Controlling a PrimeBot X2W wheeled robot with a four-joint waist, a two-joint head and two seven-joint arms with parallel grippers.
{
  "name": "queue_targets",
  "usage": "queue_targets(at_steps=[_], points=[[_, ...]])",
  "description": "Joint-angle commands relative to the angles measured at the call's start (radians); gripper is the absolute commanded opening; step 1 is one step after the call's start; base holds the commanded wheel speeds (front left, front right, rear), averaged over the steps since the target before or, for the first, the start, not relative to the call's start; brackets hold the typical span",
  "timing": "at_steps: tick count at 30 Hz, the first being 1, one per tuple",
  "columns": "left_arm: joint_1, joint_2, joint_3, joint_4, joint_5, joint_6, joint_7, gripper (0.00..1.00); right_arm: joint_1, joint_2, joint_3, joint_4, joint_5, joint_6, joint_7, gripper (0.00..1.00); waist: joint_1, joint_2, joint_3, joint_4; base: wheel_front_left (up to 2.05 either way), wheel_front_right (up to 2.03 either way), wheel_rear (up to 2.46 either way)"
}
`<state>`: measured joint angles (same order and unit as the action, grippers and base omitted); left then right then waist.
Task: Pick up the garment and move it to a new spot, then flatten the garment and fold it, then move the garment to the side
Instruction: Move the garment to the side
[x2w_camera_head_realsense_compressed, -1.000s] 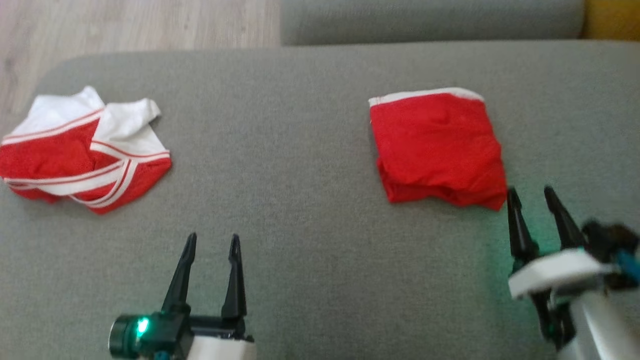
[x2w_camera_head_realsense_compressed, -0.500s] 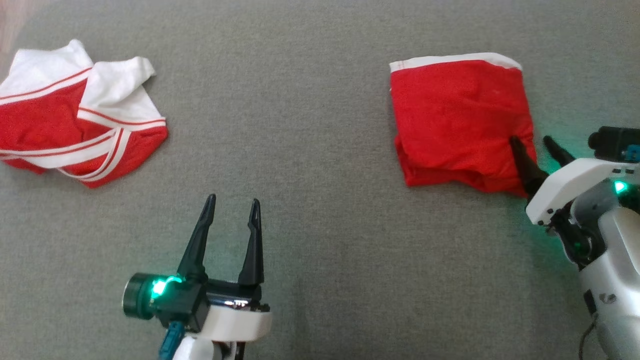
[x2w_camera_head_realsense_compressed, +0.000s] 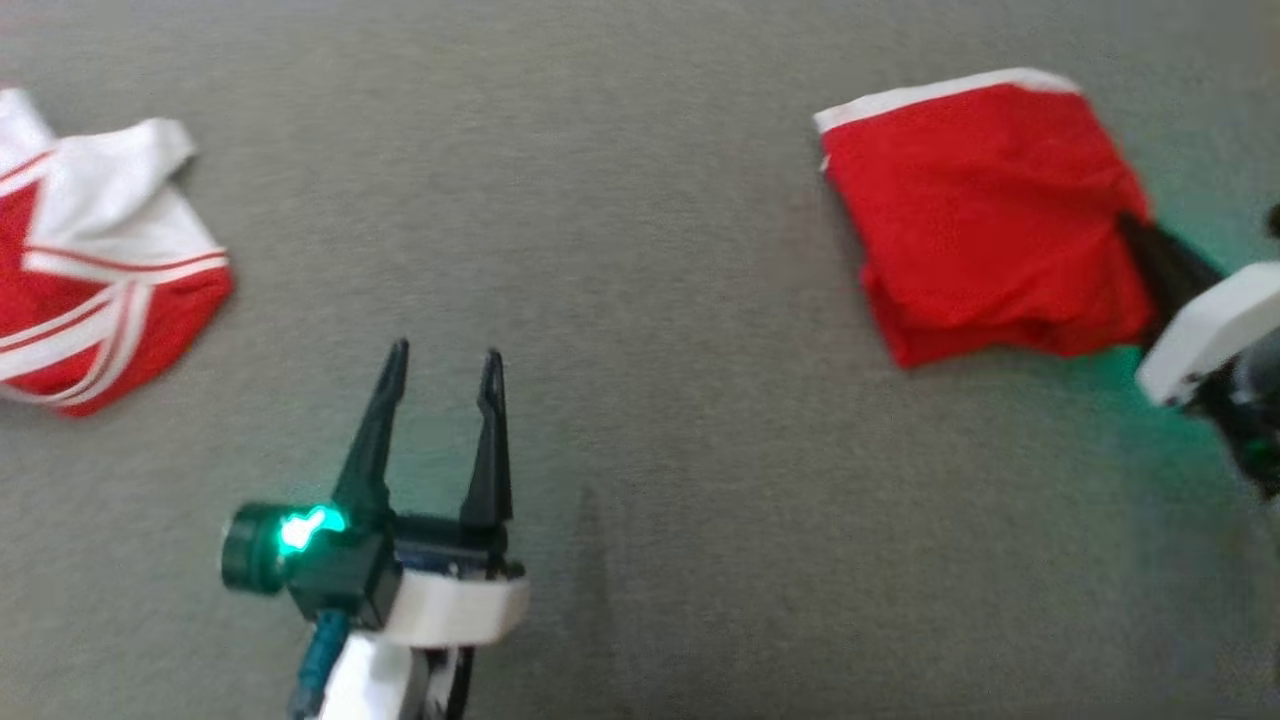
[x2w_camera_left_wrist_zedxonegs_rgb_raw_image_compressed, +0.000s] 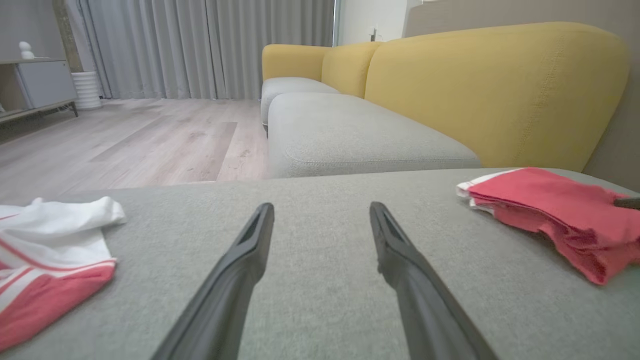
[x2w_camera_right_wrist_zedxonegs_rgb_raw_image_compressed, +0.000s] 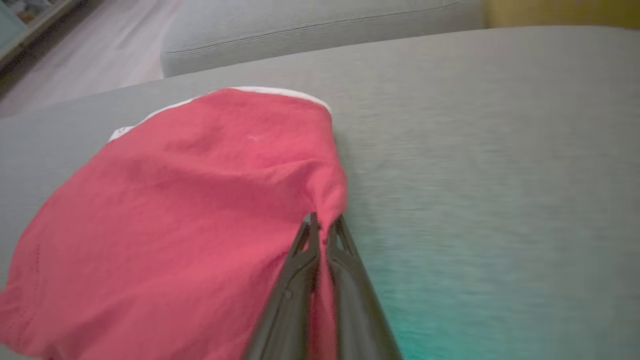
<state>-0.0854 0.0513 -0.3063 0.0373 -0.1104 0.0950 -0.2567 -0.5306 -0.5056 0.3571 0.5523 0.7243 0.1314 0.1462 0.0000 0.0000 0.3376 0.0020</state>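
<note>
The folded red garment (x2w_camera_head_realsense_compressed: 985, 215) lies at the upper right of the head view on the grey cushion (x2w_camera_head_realsense_compressed: 640, 200), its right edge pinched in the closed right gripper (x2w_camera_head_realsense_compressed: 1135, 232), which reaches in from the frame's right. The left gripper (x2w_camera_head_realsense_compressed: 445, 352) hovers spread wide at lower left, well apart. The garment is a roughly square stack, with a white band along its top edge and a pucker at the pinch

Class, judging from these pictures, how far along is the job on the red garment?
Done, apparently: the red garment lies folded in layers on the grey cushion. In hand: the right gripper is shut on its edge, seemingly to move it aside; the left gripper hangs open, holding nothing. Left: the shift to the side. A crumpled red-and-white garment lies unfolded.
</note>
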Motion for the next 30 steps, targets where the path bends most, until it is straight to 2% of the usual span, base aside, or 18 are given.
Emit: queue_targets(at_steps=[1,7,14,18,22,23,24,25,30], points=[[-0.048,-0.001,0.041,-0.041,0.014,-0.006,-0.005,1.0,-0.021,-0.052,0.007,-0.034,0.012,-0.001,-0.008,0.0,0.0,0.0,0.059,-0.074,0.0,0.0,0.0],[-0.123,0.032,0.049,-0.042,0.068,-0.046,-0.005,1.0,-0.06,-0.157,-0.012,-0.055,0.017,-0.001,-0.006,0.0,0.0,0.0,0.153,-0.19,0.0,0.0,0.0],[-0.198,0.081,0.042,-0.038,0.107,-0.078,-0.005,1.0,-0.153,-0.217,-0.048,-0.003,-0.025,-0.001,-0.064,0.0,0.0,0.0,0.257,-0.285,0.0,0.0,0.0],[-0.22,0.099,0.039,-0.04,0.115,-0.084,-0.005,1.0,-0.215,-0.225,-0.067,0.034,-0.098,-0.001,-0.101,0.0,0.0,0.0,0.299,-0.314,0.0,0.0,0.0],[-0.231,0.111,0.038,-0.038,0.116,-0.086,-0.005,1.0,-0.261,-0.208,-0.079,0.059,-0.182,-0.001,-0.129,0.0,0.0,0.0,0.325,-0.333,0.0,0.0,0.0],[-0.234,0.112,0.036,-0.036,0.116,-0.086,-0.005,1.0,-0.273,-0.201,-0.097,0.075,-0.214,-0.001,-0.146,0.28,0.0,0.0,0.326,-0.335,0.0,0.0,0.0],[-0.237,0.112,0.035,-0.033,0.115,-0.086,-0.005,1.0,-0.284,-0.19,-0.12,0.094,-0.247,-0.001,-0.163,0.95,0.0,0.0,0.327,-0.335,0.0,0.0,0.0],[-0.24,0.111,0.032,-0.029,0.114,-0.087,-0.005,1.0,-0.292,-0.178,-0.14,0.112,-0.282,-0.001,-0.177,1.0,0.0,0.0,0.323,-0.333,0.0,0.0,0.0],[-0.248,0.088,0.02,-0.017,0.1,-0.082,-0.005,1.0,-0.283,-0.111,-0.2,0.156,-0.424,-0.001,-0.22,1.0,0.0,0.0,0.266,-0.292,0.0,0.0,0.0]])
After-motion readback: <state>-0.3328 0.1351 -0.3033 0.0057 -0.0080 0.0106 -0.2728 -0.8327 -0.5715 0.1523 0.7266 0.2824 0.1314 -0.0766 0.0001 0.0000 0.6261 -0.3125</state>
